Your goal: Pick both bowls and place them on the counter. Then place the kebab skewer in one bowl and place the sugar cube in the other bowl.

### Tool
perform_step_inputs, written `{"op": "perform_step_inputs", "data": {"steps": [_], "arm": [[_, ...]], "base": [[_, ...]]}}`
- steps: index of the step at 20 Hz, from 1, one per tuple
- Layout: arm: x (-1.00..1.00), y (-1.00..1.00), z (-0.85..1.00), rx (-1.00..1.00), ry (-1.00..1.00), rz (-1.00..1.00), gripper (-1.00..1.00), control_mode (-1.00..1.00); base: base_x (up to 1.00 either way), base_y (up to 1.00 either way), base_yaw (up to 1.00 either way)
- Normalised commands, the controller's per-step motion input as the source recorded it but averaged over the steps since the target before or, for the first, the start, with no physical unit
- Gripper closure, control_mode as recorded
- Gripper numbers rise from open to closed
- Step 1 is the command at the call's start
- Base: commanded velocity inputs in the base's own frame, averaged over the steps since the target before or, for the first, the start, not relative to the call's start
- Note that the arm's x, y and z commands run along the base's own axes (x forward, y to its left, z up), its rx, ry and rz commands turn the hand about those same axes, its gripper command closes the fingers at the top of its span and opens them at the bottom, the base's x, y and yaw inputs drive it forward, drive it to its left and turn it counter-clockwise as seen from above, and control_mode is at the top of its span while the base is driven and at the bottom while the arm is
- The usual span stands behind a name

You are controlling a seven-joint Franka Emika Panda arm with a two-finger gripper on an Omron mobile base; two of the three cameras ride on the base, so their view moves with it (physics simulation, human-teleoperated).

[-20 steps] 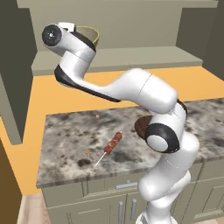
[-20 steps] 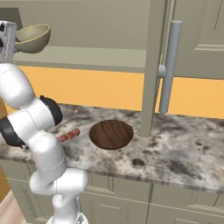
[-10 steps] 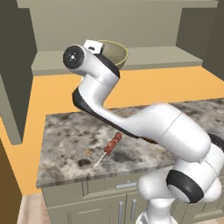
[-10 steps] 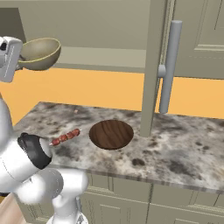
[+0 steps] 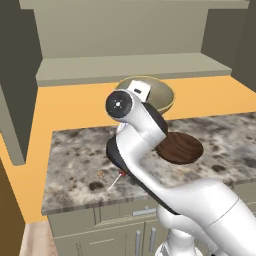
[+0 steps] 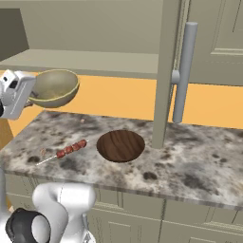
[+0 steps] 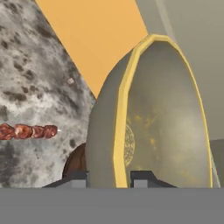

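Note:
My gripper (image 7: pixel 111 177) is shut on the rim of the deep beige-olive bowl (image 7: pixel 153 113), one finger outside the wall and one inside. The bowl (image 6: pixel 54 88) (image 5: pixel 152 95) hangs in the air over the back left of the stone counter (image 6: pixel 199 166), beside my gripper (image 6: pixel 32 98). On the counter rests the shallow dark brown bowl (image 6: pixel 120 145) (image 5: pixel 179 147). To its left lies the kebab skewer (image 6: pixel 69 150) (image 7: pixel 28 131), partly behind my arm in the left base view. A tiny tan sugar cube (image 7: pixel 70 81) (image 6: pixel 83 120) sits near the counter's back edge.
An open cabinet door (image 6: pixel 163 71) with a long grey handle (image 6: pixel 182 71) stands over the counter just right of the dark bowl. Behind the counter runs the orange surface (image 5: pixel 75 107), with the olive-grey shelf (image 5: pixel 125 67) above it.
The arm has carried the beige-olive bowl down from shelf height and to the right, out over the counter's back. The things on the counter lie where they were.

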Motion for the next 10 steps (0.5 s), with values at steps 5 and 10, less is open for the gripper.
{"op": "perform_step_inputs", "data": {"steps": [5, 10], "arm": [[-0.26, -0.04, -0.69, 0.0, 0.18, 0.01, 1.0, -1.0], [0.01, 0.31, -0.65, 0.0, 0.15, 0.02, 1.0, -1.0]], "base": [[0.0, 0.0, 0.0], [0.0, 0.0, 0.0]]}}
